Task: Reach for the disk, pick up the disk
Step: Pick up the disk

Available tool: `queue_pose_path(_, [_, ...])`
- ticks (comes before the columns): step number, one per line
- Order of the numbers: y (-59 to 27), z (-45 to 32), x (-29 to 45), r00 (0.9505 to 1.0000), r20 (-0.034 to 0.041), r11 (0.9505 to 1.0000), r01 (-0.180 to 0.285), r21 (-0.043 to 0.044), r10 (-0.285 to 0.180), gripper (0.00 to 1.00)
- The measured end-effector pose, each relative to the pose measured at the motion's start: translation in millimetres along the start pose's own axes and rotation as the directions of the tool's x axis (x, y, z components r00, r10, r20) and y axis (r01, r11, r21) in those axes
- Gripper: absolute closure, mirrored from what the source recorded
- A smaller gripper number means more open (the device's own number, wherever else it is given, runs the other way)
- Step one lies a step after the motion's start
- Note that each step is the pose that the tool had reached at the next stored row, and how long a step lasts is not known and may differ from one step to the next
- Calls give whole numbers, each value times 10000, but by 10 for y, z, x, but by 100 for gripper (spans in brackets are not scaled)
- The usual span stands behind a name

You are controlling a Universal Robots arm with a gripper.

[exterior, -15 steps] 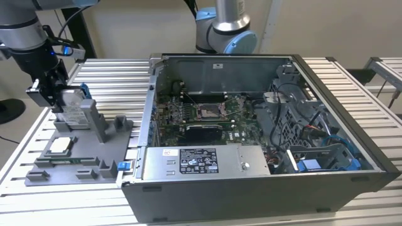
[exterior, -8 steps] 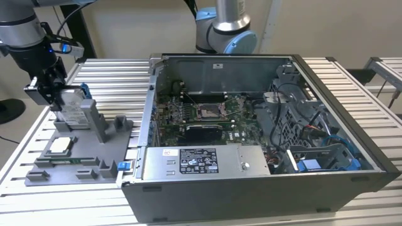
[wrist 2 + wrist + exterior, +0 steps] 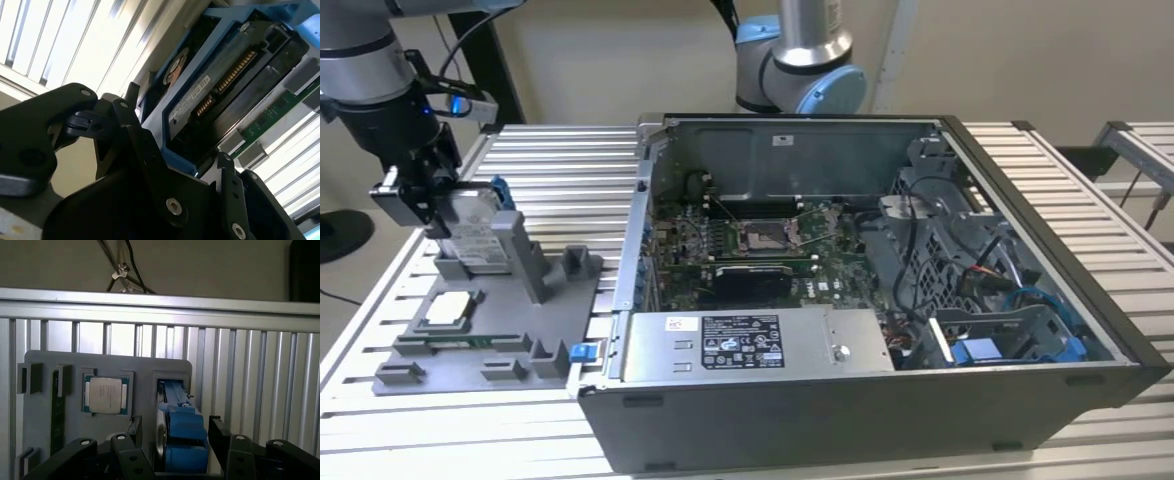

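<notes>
The gripper [image 3: 176,429] is straddling the disk [image 3: 182,440] with its fingers [image 3: 218,432] spread, a sliver of gap showing on either side. The disk is standing on edge in a slot of the grey fixture [image 3: 494,345]. A square processor chip [image 3: 105,395] is lying in the fixture's neighbouring pocket, and an open computer case [image 3: 854,420] is sitting just beside the fixture.
</notes>
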State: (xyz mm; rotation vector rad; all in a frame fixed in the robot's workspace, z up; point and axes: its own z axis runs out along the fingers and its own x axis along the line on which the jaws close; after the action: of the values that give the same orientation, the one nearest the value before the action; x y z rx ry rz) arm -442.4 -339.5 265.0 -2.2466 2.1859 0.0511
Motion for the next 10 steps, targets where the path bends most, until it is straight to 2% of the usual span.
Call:
queue_pose_path(4, [0,1,1,10000,9,10000,1,1,-1,0])
queue_pose_path(5, [0,1,1,10000,10,10000,1,1,-1,100])
queue_pose_path(10, [0,0,1,10000,14,10000,1,1,-1,100])
